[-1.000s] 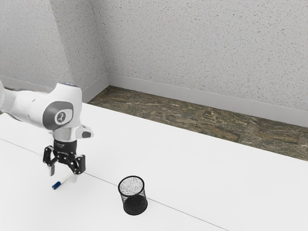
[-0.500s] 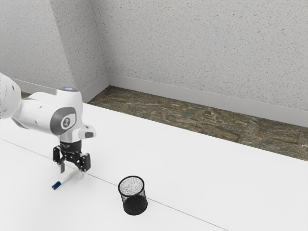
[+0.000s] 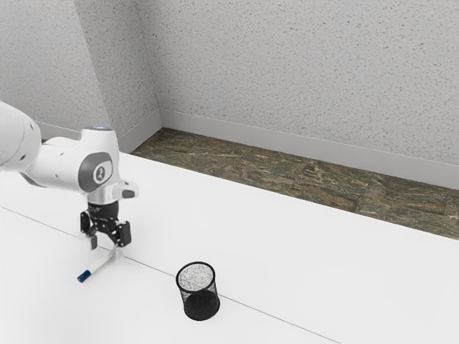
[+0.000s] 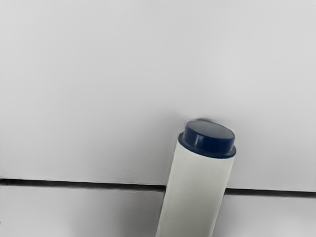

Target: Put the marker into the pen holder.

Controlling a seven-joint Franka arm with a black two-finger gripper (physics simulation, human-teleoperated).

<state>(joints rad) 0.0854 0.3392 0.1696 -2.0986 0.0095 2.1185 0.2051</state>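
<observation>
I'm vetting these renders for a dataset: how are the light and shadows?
Exterior view: bright, even light; the white table looks nearly washed out, and the pale barrel of the marker barely stands out. Wrist view: greyer tabletop, a small dark shadow by the blue end, which carries a pale glint.

White marker, blue end; black pen holder, upright

A brown, stone-patterned floor is bordered by speckled grey walls behind a white table.
</observation>
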